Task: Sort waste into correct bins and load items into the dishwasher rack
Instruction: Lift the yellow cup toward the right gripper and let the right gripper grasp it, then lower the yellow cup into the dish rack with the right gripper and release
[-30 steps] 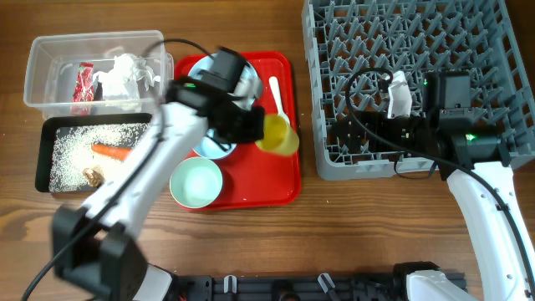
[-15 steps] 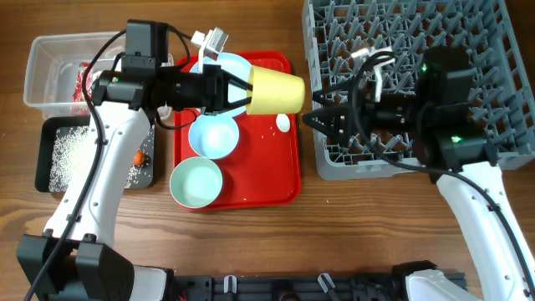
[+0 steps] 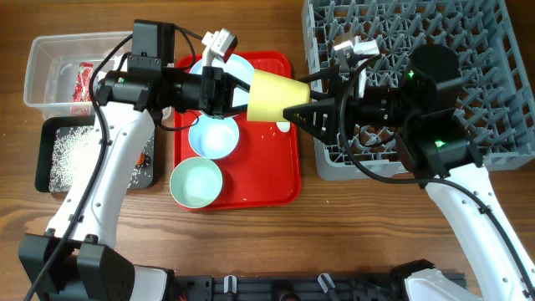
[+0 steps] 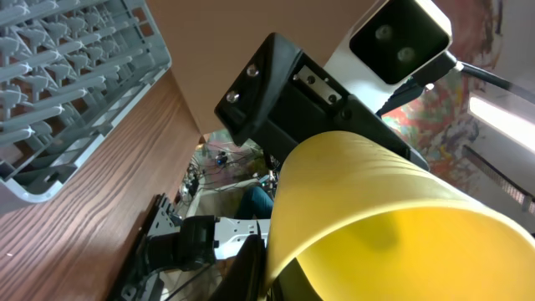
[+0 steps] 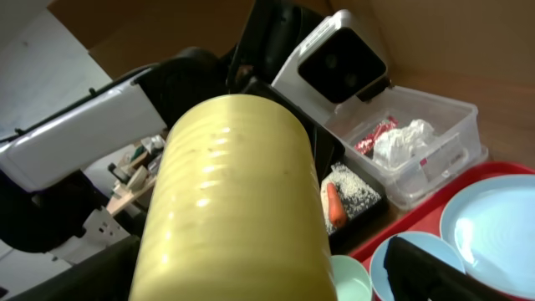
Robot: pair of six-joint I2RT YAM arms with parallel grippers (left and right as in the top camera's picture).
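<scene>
With my left hand [image 3: 236,92] gripping the yellow cup [image 3: 269,95], I'd clench the spread right hand [image 3: 299,97] just ahead of it before releasing.

red tray [image 3: 266,177] | flat on wooden table [image 3: 351,230] | left of centre

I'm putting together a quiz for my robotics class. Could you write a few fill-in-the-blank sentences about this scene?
The cup is gripped by the ___ tool.
The cup hangs over the ___ tray.
The carrot lies in the ___ bin.
The wrapper lies in the ___ bin.
Missing words: left; red; black; clear.
</scene>
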